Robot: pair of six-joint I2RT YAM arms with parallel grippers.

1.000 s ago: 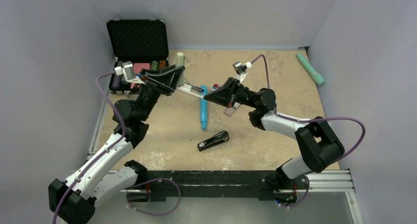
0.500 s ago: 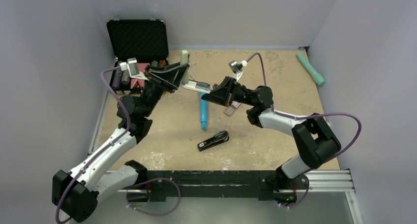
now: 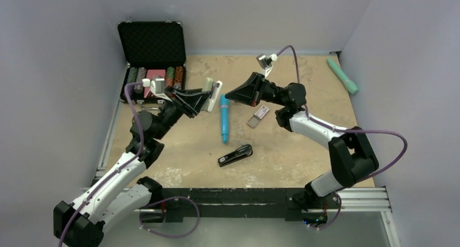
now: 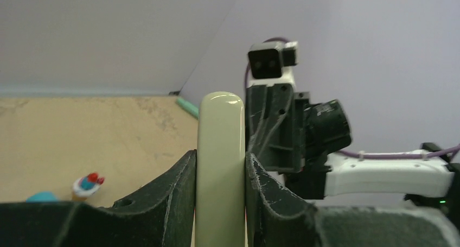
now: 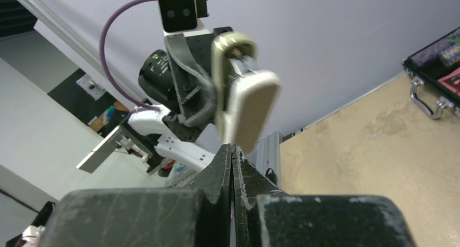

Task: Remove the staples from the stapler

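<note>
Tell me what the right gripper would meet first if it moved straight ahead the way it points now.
Probably the beige stapler held in the left gripper. It sits directly ahead of the shut right gripper, though the gap is hard to judge.

Open table lies left of the blue marker [image 3: 224, 118]. A black oblong [image 3: 235, 155] sits nearer and a small tag [image 3: 258, 116] to the right (both low). The left gripper [image 3: 204, 98] with its stapler [image 3: 208, 84] and the right gripper [image 3: 228, 97] crowd its far end.

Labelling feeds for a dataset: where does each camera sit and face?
Top external: above, behind the robot, looking down at the table; both arms show.
Left wrist: along the left end effector clamping the stapler, toward the right arm.
Right wrist: past the shut right end effector toward the left arm.
Both wrist views share the stapler.
</note>
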